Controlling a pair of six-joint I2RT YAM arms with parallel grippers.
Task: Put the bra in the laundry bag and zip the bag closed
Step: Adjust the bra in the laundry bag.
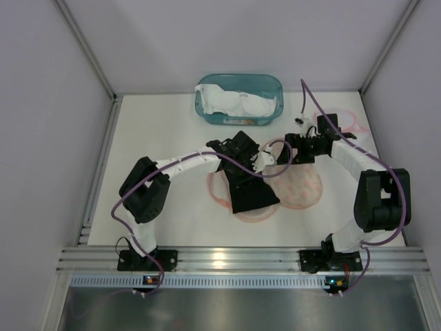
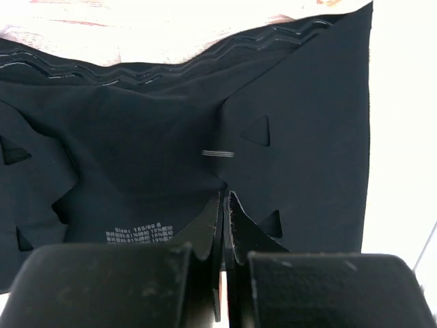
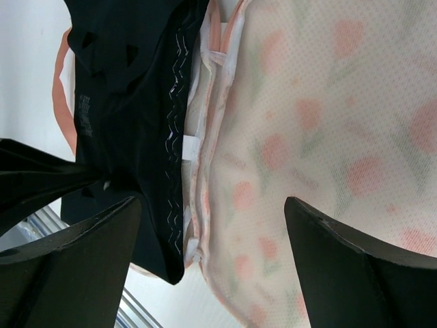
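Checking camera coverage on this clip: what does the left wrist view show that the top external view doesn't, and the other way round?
Left wrist only: the printed size label on the bra. Top external only: the teal basket at the far edge and the right gripper, open. Both: the bra, pinched in the shut left gripper.

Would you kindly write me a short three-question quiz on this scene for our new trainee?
1. True or false: the left gripper is shut on the black bra.
2. By the laundry bag, the right gripper is: A open, B shut on a strap, C out of view.
3. Fill in: the teal basket holds ___ garments.
Key: 1 true; 2 A; 3 white.
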